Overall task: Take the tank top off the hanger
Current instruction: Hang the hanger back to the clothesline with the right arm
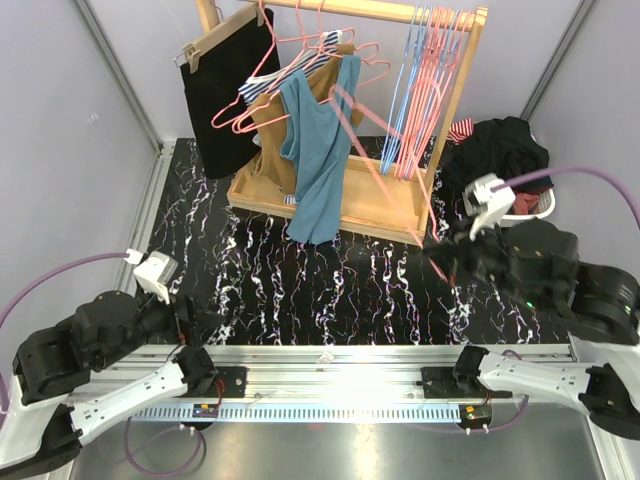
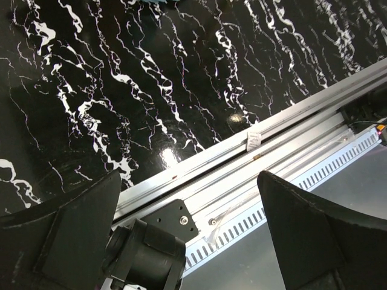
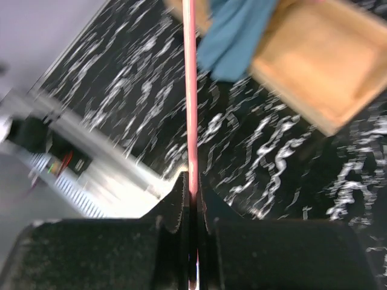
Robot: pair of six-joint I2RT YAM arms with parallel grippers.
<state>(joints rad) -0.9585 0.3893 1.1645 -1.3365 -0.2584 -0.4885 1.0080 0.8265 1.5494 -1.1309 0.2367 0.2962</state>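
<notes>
A teal tank top (image 1: 315, 150) hangs from the wooden rack (image 1: 400, 195), beside an empty pink hanger (image 1: 375, 160) that shows as a motion-blurred streak running down to the right. My right gripper (image 1: 440, 255) is shut on that hanger's thin pink bar (image 3: 189, 90), pinched between the jaws (image 3: 192, 187). The right wrist view shows the tank top's hem (image 3: 236, 36) and the rack's wooden base (image 3: 320, 66) beyond the bar. My left gripper (image 1: 195, 320) is open and empty, high over the table's front rail (image 2: 188, 178).
The rack also holds a black garment (image 1: 225, 90), a mustard top (image 1: 268, 135), a striped piece (image 1: 262, 85) and several spare pink and blue hangers (image 1: 420, 90). A basket of dark clothes (image 1: 505, 150) stands at the back right. An aluminium rail (image 1: 330, 365) runs along the near edge.
</notes>
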